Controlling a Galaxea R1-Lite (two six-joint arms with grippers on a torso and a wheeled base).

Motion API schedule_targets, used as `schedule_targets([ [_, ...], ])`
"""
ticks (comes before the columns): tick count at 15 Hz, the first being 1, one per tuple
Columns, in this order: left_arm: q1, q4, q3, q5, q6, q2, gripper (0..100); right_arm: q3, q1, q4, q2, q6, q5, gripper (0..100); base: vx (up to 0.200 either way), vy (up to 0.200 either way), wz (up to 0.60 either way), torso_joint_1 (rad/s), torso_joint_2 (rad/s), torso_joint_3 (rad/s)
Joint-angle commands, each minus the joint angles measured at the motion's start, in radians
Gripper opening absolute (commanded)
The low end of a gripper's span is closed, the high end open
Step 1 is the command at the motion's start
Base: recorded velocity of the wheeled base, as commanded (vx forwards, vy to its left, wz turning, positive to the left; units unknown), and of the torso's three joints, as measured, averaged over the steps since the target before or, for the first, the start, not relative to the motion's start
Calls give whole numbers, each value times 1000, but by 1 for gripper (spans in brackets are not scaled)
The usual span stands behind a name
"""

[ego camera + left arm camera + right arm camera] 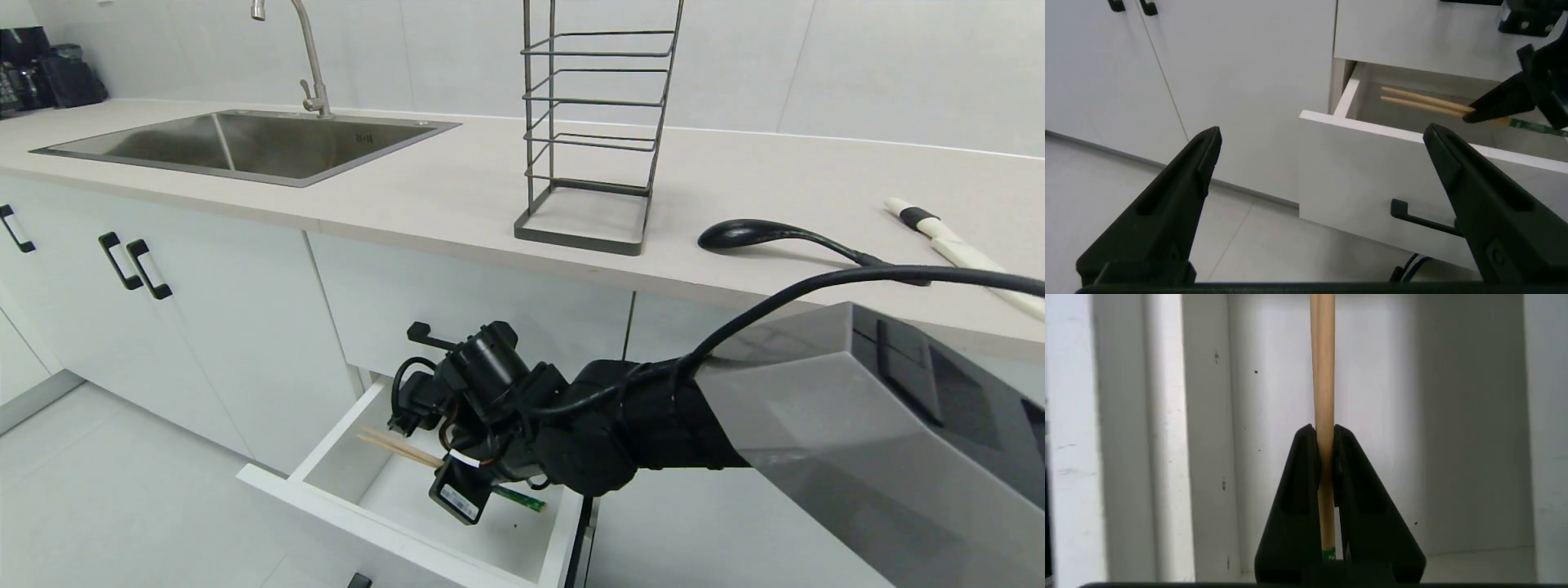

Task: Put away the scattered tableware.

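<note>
- Right jaws clamped on wooden chopsticks (1324,359), held over the open white drawer (326,496).
- Left jaws spread wide, empty, facing the drawer front.
- Black spoon (735,234) lies on the bench (441,196).

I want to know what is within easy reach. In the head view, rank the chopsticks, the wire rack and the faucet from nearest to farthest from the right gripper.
1. The chopsticks: clamped in the right gripper, over the open drawer.
2. The wire rack: on the counter, above the drawer.
3. The faucet: behind the sink, far to the left.
</note>
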State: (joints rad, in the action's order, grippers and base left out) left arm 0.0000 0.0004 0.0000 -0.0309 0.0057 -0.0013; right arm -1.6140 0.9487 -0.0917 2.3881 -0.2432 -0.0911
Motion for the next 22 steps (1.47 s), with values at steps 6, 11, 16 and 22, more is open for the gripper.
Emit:
schedule_targets([
  [6,0,1,0,0,0,1,100,-53,-27,40,100,5,-3,0,0,0,0,0,0,0],
  [11,0,1,0,0,0,1,100,-55,-25,61,125,12,1,0,0,0,0,0,0,0],
  [16,0,1,0,0,0,1,100,-75,-22,73,157,15,5,0,0,0,0,0,0,0],
  [22,0,1,0,0,0,1,100,-83,-19,72,186,16,5,0,0,0,0,0,0,0],
])
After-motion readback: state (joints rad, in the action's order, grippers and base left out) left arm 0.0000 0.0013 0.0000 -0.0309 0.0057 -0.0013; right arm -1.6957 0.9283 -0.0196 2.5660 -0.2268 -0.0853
